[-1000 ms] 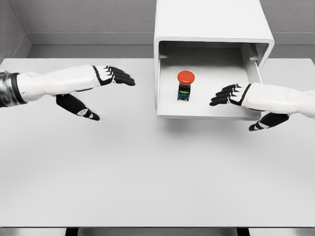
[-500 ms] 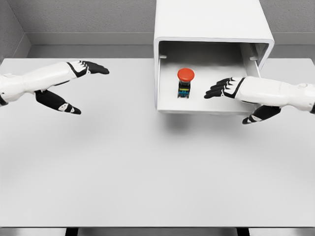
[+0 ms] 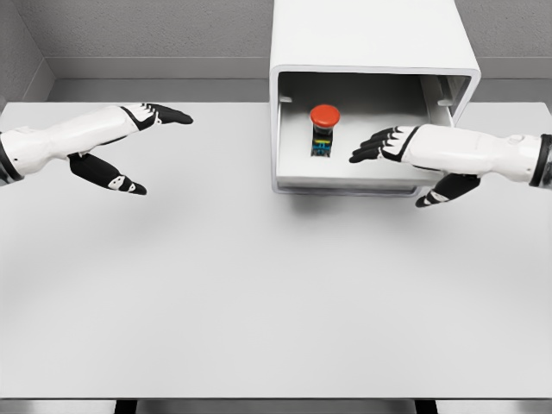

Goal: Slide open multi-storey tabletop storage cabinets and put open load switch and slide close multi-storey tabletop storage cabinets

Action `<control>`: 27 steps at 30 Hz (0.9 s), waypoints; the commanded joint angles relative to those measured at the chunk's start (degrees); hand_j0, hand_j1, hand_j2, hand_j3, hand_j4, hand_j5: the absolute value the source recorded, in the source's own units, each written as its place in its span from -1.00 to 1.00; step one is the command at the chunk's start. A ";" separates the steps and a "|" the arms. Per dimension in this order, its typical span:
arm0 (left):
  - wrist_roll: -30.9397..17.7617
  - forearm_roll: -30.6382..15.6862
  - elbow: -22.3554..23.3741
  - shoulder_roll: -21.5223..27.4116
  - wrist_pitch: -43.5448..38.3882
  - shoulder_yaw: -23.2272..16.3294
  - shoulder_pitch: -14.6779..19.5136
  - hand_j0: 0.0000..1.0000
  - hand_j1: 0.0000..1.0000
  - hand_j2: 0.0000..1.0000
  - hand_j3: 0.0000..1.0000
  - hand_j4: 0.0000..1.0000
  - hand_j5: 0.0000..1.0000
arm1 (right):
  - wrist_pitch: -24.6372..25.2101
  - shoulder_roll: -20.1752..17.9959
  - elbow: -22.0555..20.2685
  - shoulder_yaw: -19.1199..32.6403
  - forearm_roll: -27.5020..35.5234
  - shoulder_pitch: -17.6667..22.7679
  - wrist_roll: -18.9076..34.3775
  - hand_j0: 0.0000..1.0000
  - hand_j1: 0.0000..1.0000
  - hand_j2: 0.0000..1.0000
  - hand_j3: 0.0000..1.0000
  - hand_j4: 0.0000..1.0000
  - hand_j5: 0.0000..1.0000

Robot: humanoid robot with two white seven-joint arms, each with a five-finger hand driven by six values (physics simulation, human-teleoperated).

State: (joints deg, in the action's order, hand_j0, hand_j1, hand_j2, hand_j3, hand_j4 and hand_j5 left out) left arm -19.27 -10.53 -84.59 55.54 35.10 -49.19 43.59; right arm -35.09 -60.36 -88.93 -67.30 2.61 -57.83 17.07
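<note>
- Reaching across the drawer (image 3: 362, 179) with my right hand (image 3: 385, 145), I have the fingers (image 3: 364, 152) stretched out flat and loosely spread, holding nothing; the thumb hangs below the forearm, outside the drawer's front edge.
- My fingertips sit just beside the switch (image 3: 323, 129), apart from it as far as I can tell.
- The switch stands upright on the drawer floor, red mushroom cap on top, dark body beneath with small blue, green and yellow marks; no writing there is legible to me.
- The drawer is pulled out of the white cabinet (image 3: 371, 47), which stands at the far edge of the table (image 3: 259, 293).
- My left hand (image 3: 142, 129) hovers open over the table's left side, fingers extended, holding nothing.
</note>
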 commanded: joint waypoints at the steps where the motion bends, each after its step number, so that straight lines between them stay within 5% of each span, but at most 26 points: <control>1: 0.03 -0.45 0.48 -0.09 -0.10 0.06 0.00 1.00 1.00 1.00 1.00 1.00 1.00 | 0.09 1.91 2.53 0.07 0.38 0.00 0.59 1.00 1.00 1.00 1.00 1.00 1.00; 10: 0.03 -0.45 0.48 -0.08 -0.10 1.12 0.00 1.00 1.00 1.00 1.00 1.00 1.00 | 0.09 7.28 10.00 0.07 0.29 -0.70 2.97 1.00 1.00 1.00 1.00 1.00 1.00; 27: 0.03 -0.45 0.39 0.09 -0.10 1.21 0.00 1.00 1.00 1.00 1.00 1.00 1.00 | 0.09 9.39 14.13 0.24 0.38 -2.37 4.81 1.00 1.00 1.00 1.00 1.00 1.00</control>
State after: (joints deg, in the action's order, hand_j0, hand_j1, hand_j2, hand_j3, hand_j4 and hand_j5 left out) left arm -19.27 -10.56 -84.16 55.53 35.10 -48.08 43.59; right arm -35.10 -51.38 -75.20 -67.21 2.59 -60.38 21.71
